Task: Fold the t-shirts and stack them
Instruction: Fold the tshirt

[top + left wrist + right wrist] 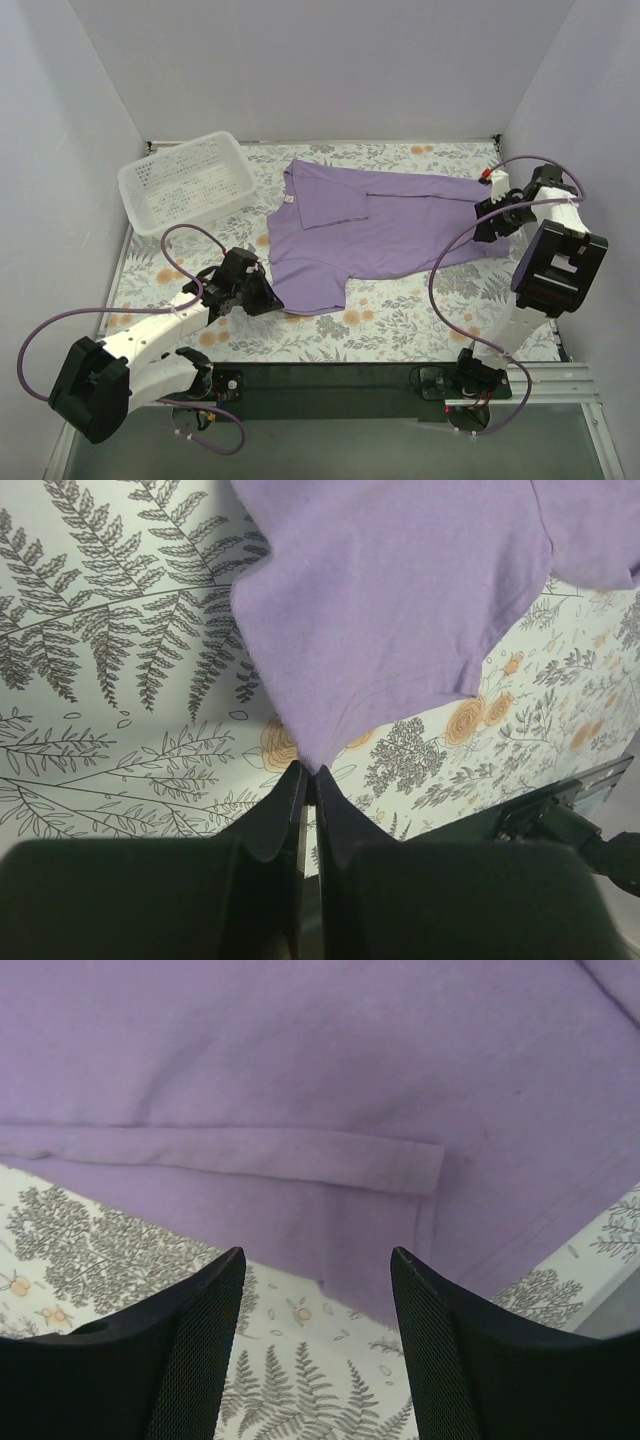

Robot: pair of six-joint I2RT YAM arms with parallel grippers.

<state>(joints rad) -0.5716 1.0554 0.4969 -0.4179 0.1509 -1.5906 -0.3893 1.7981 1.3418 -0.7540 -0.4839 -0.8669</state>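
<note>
The t-shirt (380, 230) is matt cloth, the basket (185, 185) plastic.

Ahead of the closed jaws of the left gripper (308, 773), the t-shirt (400, 610) is cut off by the top and right edges of the left wrist view, and how much of its corner is pinched between them is hidden by the fingers. Beyond the parted jaws of the right gripper (318, 1260), the cloth is cut off on three sides, and whether it is touched by the fingertips cannot be told. From above, the neck label (288, 199) is too small to be read.
</note>
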